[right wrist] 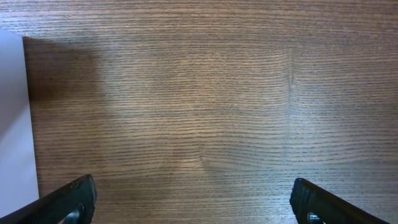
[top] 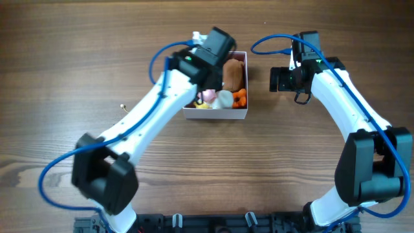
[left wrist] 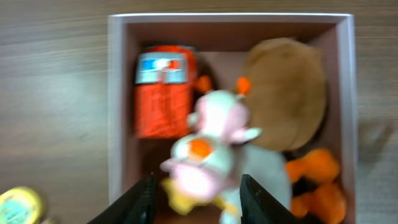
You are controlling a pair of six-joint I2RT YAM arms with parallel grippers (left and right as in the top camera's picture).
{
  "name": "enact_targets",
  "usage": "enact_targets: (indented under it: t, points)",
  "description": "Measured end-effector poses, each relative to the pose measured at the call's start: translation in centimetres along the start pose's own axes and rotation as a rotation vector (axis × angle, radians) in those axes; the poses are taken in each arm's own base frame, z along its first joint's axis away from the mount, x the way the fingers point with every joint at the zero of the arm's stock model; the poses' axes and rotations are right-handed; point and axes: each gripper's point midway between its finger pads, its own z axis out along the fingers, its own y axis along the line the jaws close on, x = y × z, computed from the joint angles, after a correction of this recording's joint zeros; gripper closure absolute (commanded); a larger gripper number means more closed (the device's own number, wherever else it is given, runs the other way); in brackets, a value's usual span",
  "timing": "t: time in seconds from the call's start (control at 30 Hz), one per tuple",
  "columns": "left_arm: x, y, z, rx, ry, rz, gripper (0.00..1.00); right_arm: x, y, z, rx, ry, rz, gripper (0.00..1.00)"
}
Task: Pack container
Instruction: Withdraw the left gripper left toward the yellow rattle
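Note:
The container (top: 215, 114), a white-walled square box with a pink inside (left wrist: 230, 17), holds several toys: a brown plush (left wrist: 286, 93), a red can-like toy (left wrist: 163, 99), an orange toy (left wrist: 317, 180) and a blurred pink-and-white plush (left wrist: 211, 130). My left gripper (left wrist: 196, 180) hangs over the box with its jaws apart. The pink-and-white plush lies in the box below them. My right gripper (top: 279, 79) stands wide open over bare wood to the right of the box, with nothing between its fingers (right wrist: 68, 199). The box's white wall (right wrist: 12, 112) shows at the left edge of the right wrist view.
A small yellow object (left wrist: 18, 205) lies on the wood just outside the box's left wall. The left arm (top: 155, 103) crosses the table from the near left up to the box. The right arm (top: 349, 103) runs along the right side.

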Motion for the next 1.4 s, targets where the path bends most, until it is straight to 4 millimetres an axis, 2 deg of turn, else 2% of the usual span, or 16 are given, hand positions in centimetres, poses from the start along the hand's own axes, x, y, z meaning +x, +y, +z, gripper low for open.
enact_targets:
  t: [0.07, 0.13, 0.17, 0.2, 0.23, 0.27, 0.5, 0.67, 0.8, 0.97, 1.1, 1.23, 1.4]
  points:
    - [0.1, 2.0, -0.9, -0.028, 0.023, -0.036, 0.59, 0.0, 0.0, 0.0, 0.000, 0.000, 0.000, 0.00]
    - [0.0, 3.9, -1.1, -0.046, 0.041, -0.082, 0.64, 0.0, 0.0, 0.0, 0.000, 0.000, 0.000, 0.00]
    - [0.0, 4.7, -1.0, -0.048, 0.059, -0.105, 0.73, 0.0, 0.0, 0.0, 0.000, 0.000, 0.000, 0.00]
    - [0.1, 5.3, -0.9, -0.051, 0.074, -0.121, 0.77, 0.0, 0.0, 0.0, 0.000, 0.000, 0.000, 0.01]
    - [0.4, 6.0, -0.8, -0.052, 0.101, -0.137, 0.94, 0.0, 0.0, 0.0, 0.000, 0.000, 0.000, 0.01]
    - [0.7, 6.3, -0.7, -0.052, 0.118, -0.150, 0.96, 0.0, 0.0, 0.0, 0.000, 0.000, 0.000, 0.00]
    - [2.0, 7.8, -0.8, -0.083, 0.182, -0.189, 0.96, 0.0, 0.0, 0.0, 0.000, 0.000, 0.000, 0.01]
    - [2.9, 10.3, 0.3, -0.129, 0.221, -0.268, 0.96, 0.0, 0.0, 0.0, 0.000, 0.000, 0.000, 0.01]
    - [5.6, 12.3, 1.7, -0.181, 0.298, -0.299, 0.96, 0.0, 0.0, 0.0, 0.000, 0.000, 0.000, 0.01]
    - [10.3, 14.8, 3.6, -0.256, 0.414, -0.314, 0.96, 0.0, 0.0, 0.0, 0.000, 0.000, 0.000, 0.01]
    - [13.2, 16.6, 4.4, -0.306, 0.482, -0.328, 0.96, 0.0, 0.0, 0.0, 0.000, 0.000, 0.000, 0.01]
    - [14.2, 17.8, 4.8, -0.320, 0.505, -0.331, 0.96, 0.0, 0.0, 0.0, 0.000, 0.000, 0.000, 0.01]
    - [14.3, 19.7, 4.9, -0.320, 0.524, -0.310, 0.96, 0.0, 0.0, 0.0, 0.000, 0.000, 0.000, 0.01]
